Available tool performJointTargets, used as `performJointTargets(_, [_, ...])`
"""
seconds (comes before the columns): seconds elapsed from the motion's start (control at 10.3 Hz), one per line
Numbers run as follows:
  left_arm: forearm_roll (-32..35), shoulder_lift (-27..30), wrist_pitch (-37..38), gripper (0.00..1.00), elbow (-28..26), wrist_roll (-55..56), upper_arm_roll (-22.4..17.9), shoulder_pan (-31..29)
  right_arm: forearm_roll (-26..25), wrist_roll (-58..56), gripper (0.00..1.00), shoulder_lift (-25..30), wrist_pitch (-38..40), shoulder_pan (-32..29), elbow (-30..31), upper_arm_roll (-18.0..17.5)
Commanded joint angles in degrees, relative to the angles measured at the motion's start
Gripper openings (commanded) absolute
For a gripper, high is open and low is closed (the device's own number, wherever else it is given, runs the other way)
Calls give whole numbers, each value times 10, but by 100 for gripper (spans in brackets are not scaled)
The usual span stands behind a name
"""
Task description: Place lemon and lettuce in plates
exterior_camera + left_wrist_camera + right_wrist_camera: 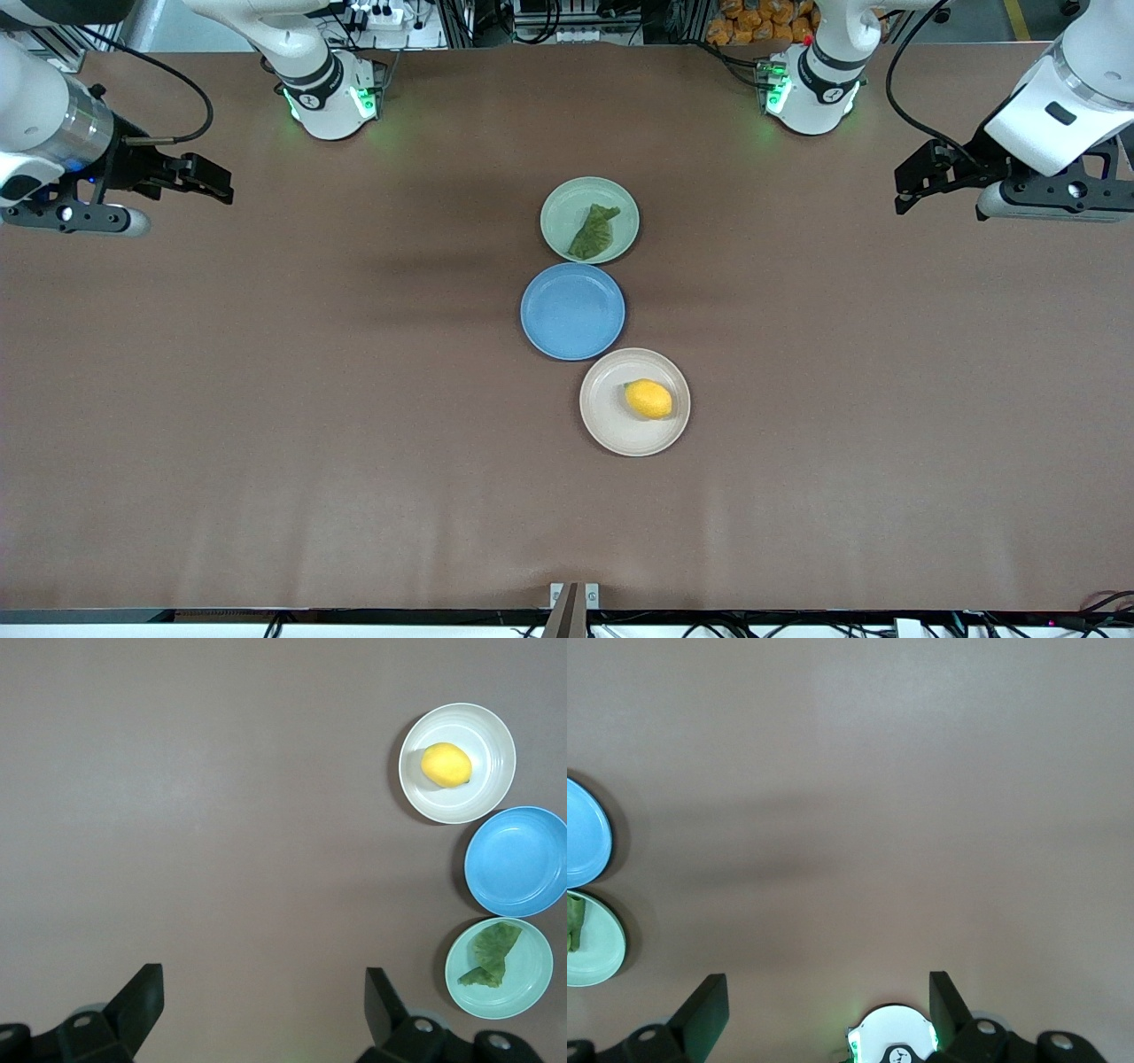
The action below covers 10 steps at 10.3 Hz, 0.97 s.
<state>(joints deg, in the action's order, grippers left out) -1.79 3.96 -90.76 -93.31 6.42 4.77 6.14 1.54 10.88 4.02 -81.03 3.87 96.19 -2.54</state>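
Placement is judged complete: the small oval bright yellow lemon [649,399] is seen resting in the round beige-cream matte plate [611,424], and the wrinkly dark green lettuce leaf [594,232] in the round pale green matte plate [563,209]. The round blue plate [572,311] is taken as landmark; it lies bare between them, the cream plate nearer the front camera, the green one farther.

No further grasp is judged necessary; only parking of the arms.

The left gripper [921,180] is held aloft well toward its own end of the table from the blue plate, jaws spread wide, nothing between them. The right gripper [205,178] is posed likewise at its end, jaws spread and unladen.
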Motion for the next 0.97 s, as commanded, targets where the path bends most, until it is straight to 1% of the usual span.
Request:
performJointTargets(0.0, [9,-4,11,100,9,-12,1,1,-1,-8,100,7,19,-8,-15,-4])
performJointTargets(0.39, [9,-4,11,100,9,-11,1,0,14,-9,100,-4,40,-11,-41,-4])
performJointTargets(0.58, [9,-4,11,100,9,-9,1,1,20,-9,100,-31,64,-40,-65,-4])
performJointTargets(0.68, [9,-4,11,100,9,-7,1,1,28,-10,100,-38,64,-56,-65,-4])
performJointTargets(0.87, [9,-4,11,100,10,-5,1,0,35,-16,100,-43,64,-65,-67,-4])
